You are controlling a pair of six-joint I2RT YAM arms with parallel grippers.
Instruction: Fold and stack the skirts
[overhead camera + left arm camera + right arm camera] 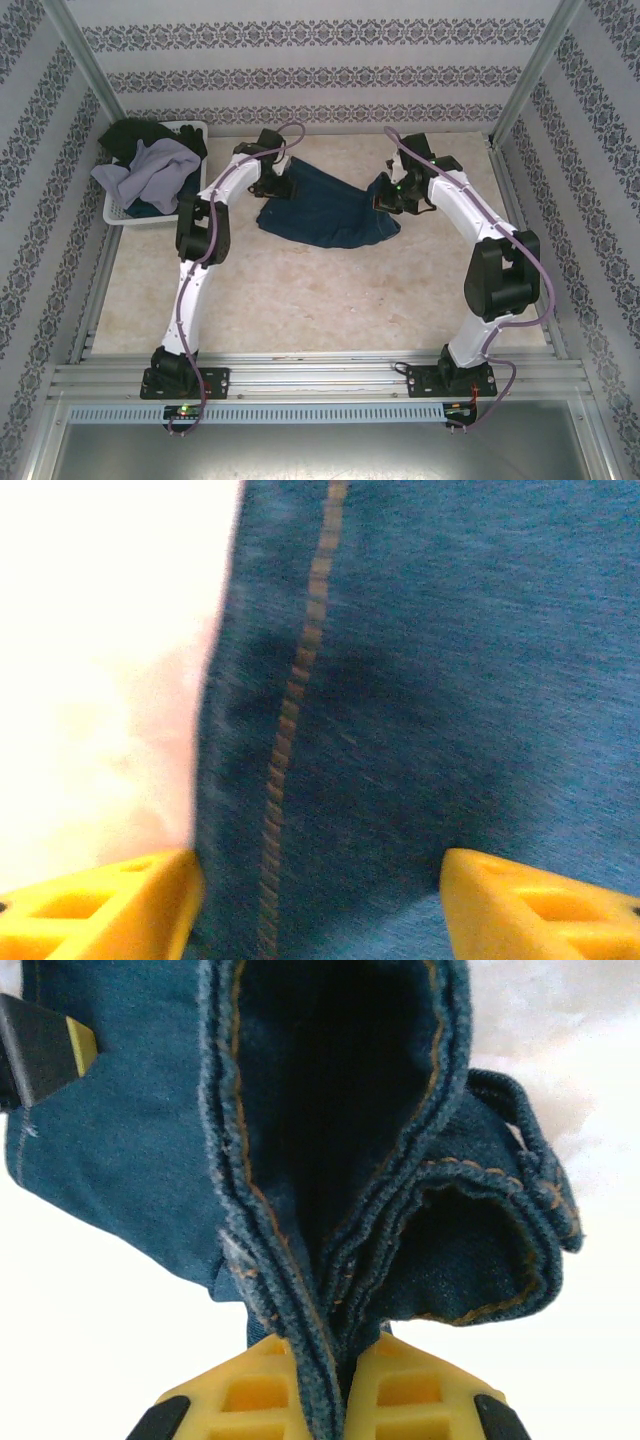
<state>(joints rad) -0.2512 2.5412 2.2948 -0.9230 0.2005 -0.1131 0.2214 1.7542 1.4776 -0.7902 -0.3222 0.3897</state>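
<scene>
The right gripper clamps the denim skirt at 3 o'clock; the left gripper, jaws part-open, straddles its 10 o'clock edge.

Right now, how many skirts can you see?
4: one denim skirt on the table; in the basket, a lavender-grey skirt, a black skirt and a blue skirt beneath, mostly hidden.

From where I stand, the left arm and the right arm are glossy white tubes broken by chunky black joint housings, each trailing a purple cable up from a black base and ending in yellow jaws moulded with squarish cut-outs.
</scene>
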